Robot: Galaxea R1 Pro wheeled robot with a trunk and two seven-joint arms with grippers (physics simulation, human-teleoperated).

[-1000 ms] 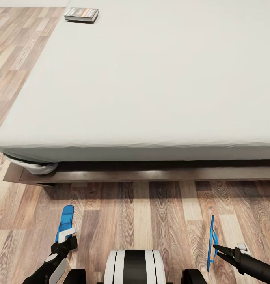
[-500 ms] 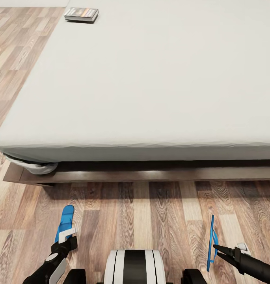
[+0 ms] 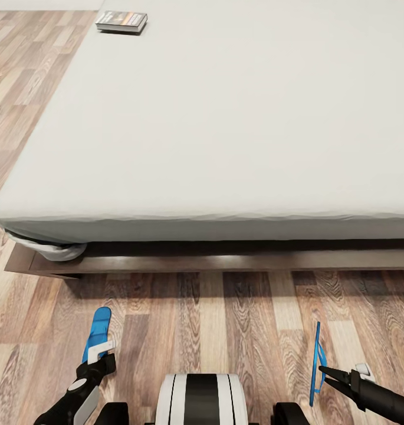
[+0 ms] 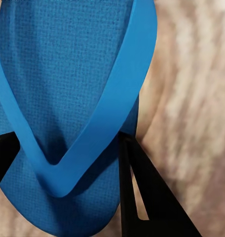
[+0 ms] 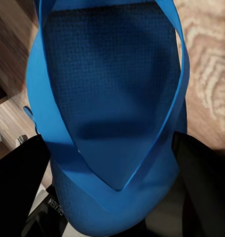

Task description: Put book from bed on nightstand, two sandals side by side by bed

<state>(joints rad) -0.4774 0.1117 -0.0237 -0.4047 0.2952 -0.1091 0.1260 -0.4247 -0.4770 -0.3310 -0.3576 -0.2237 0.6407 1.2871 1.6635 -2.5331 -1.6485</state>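
The book (image 3: 121, 22) lies near the far left edge of the bed (image 3: 225, 130), a pale mattress on a dark wooden frame. Low at the left, my left gripper (image 3: 100, 354) is shut on one blue sandal (image 3: 98, 327), which points toward the bed. In the left wrist view the sandal (image 4: 68, 98) sits between the two black fingers (image 4: 142, 187). At the right, my right gripper (image 3: 322, 372) is shut on the other sandal (image 3: 315, 360), held on its edge above the floor. The right wrist view looks into that sandal's strap side (image 5: 112, 98). The nightstand is out of view.
The wood plank floor (image 3: 225, 319) runs between my base (image 3: 199, 398) and the bed's dark frame (image 3: 225, 260). A fold of sheet (image 3: 54, 251) hangs at the near left corner of the frame. More floor runs along the bed's left side (image 3: 25, 88).
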